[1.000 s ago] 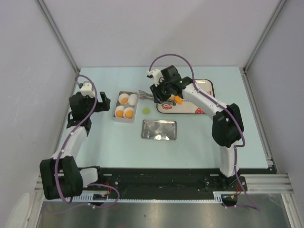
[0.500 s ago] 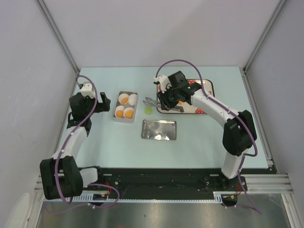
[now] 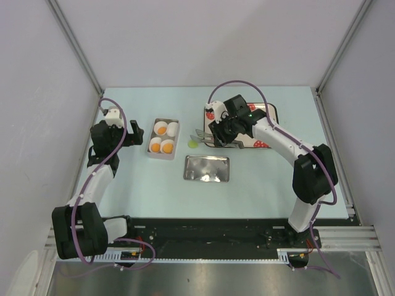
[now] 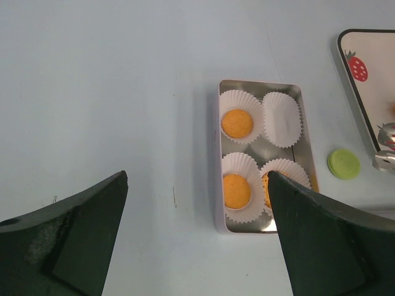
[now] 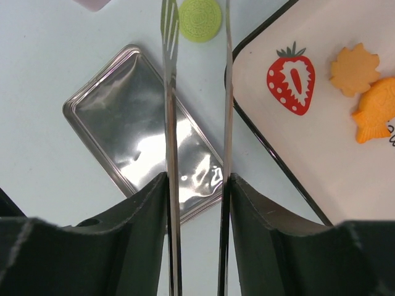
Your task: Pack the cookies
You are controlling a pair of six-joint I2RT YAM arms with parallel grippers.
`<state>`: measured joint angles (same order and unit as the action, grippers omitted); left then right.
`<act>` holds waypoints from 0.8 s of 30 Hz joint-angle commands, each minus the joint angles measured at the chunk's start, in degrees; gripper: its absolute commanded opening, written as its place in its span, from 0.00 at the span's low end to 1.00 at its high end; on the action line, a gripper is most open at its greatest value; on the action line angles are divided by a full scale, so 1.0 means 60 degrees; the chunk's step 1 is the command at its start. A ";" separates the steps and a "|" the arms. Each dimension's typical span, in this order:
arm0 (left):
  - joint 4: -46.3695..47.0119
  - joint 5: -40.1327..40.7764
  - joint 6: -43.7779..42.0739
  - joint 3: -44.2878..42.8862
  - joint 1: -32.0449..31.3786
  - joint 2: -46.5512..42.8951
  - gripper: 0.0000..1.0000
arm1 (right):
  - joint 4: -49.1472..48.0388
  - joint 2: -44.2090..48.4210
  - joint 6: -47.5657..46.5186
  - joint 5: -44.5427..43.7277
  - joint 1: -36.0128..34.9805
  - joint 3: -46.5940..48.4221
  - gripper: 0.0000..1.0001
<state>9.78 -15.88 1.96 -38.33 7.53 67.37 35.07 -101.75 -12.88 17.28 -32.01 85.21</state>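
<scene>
Rightward, away from the tin (image 4: 217, 185), the right claw (image 5: 197, 185) has drawn back over the last second. It is clenched on metal tongs (image 5: 170, 92), whose parted tips bracket a green cookie (image 5: 199, 18) on the counter (image 4: 92, 92) beside the strawberry tray's near left corner. Three orange cookies (image 4: 237, 123) fill paper cups in the tin; one cup (image 4: 281, 111) is bare. The left claw (image 4: 197, 185) hangs released. Next, likely: pinch the green cookie and carry it to that cup.

Pale-blue table (image 3: 142, 185) with tin (image 3: 162, 157), lid (image 3: 207, 168), green cookie (image 3: 192, 143), strawberry tray (image 3: 268, 116).
</scene>
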 commanded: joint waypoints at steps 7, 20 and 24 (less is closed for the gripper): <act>0.0406 -0.0151 -0.0165 0.0074 0.0078 -0.0243 1.00 | -0.0220 -0.0032 -0.0138 0.0402 -0.0012 -0.0007 0.54; 0.0450 -0.0180 -0.0150 0.0060 0.0063 -0.0184 1.00 | -0.0410 -0.0428 -0.0167 0.0197 -0.0070 0.0051 0.56; 0.0450 -0.0166 -0.0150 0.0045 0.0063 -0.0169 1.00 | -0.0439 -0.0647 -0.0196 0.0094 -0.0129 0.0081 0.56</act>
<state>9.85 -15.88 1.93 -38.20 7.53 67.37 34.46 -104.71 -13.61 18.44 -32.29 84.97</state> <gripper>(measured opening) 0.996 0.556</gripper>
